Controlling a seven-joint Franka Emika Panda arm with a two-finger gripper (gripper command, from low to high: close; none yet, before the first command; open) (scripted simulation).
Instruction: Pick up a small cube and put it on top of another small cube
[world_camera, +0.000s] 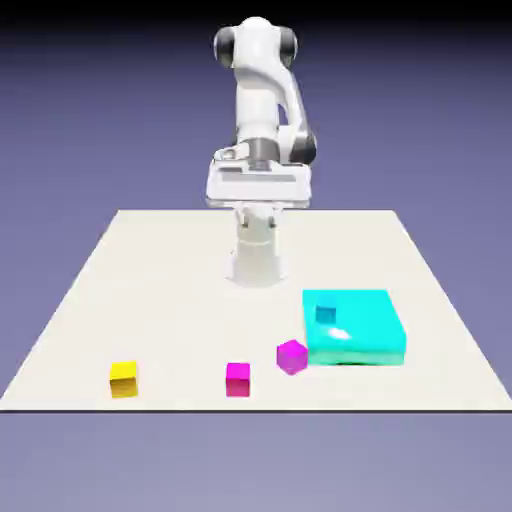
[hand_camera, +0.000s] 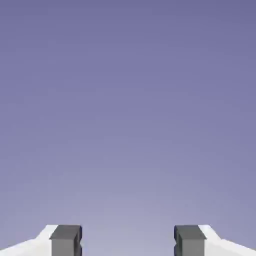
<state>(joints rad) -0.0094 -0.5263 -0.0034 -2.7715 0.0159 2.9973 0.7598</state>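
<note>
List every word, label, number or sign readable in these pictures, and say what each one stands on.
None: no text can be read in either view.
The yellow cube, magenta cube, purple cube and small cyan cube have plain faces.
The cyan block, the table and the white arm carry no marking.
The hand view shows only the backdrop and the two grey fingers, also unmarked.

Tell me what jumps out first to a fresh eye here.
The large flat cyan block at the exterior view's right, a small blue cube on top of it. In front, near the table's front edge, sit a yellow cube, a magenta cube and a tilted purple cube against the block. The white arm is folded high; the hand view shows its tool open, only backdrop between.
</note>
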